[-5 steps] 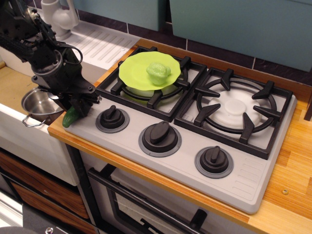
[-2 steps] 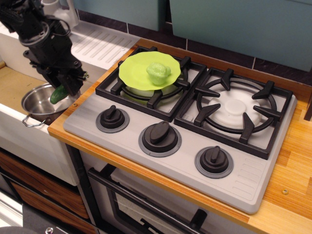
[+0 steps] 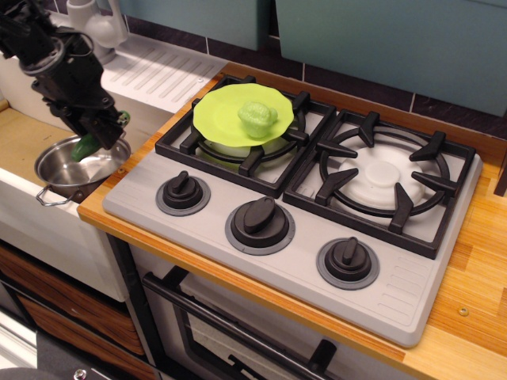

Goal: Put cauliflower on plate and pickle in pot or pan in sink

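Pickle point(image 3: 85, 146) clamped slantwise in the gripper point(image 3: 97, 134), lower end poking out over the open mouth of the pot point(image 3: 73, 170), upper end peeking out green on the other side of the black fingers point(image 3: 107, 131). Fingers closed tight on it, no gap visible. Hard to say whether the pickle tip actually touches the pot's inside or just hangs above it, from this angle.

Pot itself sitting in the sink point(image 3: 24, 138), down on the tan-brown bottom near the right-hand wall, one wire loop handle sticking out toward the front. Shiny and otherwise empty as far as visible.

Cauliflower point(image 3: 257, 117) already parked on the plate point(image 3: 226, 115), slightly right of the middle, bumpy top up. Plate lying flat across the back-left burner grate point(image 3: 186, 142) of the stove point(image 3: 277, 237), lime green against the black iron.

Further out: ribbed white drainboard point(image 3: 162, 75) behind the sink, grey tap point(image 3: 93, 24) at the top left corner, partly hidden behind the arm. Three black knobs point(image 3: 260, 215) in a row along the front of the grey stove panel. Right burner point(image 3: 386, 176) bare, white cap in the middle. Wooden countertop point(image 3: 475, 301) around the stove, teal cabinets point(image 3: 380, 39) above, dark oven door point(image 3: 238, 332) below.
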Action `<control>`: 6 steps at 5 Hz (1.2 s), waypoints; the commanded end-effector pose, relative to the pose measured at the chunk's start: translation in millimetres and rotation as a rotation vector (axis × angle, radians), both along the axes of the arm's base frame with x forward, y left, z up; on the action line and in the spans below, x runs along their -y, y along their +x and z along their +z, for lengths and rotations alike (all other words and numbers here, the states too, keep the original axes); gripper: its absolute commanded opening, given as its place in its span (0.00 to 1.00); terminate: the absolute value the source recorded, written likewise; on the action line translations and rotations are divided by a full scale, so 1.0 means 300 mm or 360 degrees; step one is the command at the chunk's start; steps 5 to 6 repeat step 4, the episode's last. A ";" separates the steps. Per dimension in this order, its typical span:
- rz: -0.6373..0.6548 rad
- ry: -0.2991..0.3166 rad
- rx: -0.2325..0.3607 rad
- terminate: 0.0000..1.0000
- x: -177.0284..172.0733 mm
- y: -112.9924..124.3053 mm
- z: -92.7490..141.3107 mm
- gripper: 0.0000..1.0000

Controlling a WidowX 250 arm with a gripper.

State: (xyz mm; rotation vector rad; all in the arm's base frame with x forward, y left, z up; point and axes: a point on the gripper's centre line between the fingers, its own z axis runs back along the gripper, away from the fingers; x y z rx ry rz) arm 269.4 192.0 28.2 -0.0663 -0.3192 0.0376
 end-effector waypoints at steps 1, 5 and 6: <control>-0.0040 0.0034 0.0093 0.00 -0.077 0.039 0.002 0.00; -0.0044 0.0005 0.0051 1.00 -0.069 0.035 -0.007 1.00; -0.0044 0.0005 0.0051 1.00 -0.069 0.035 -0.007 1.00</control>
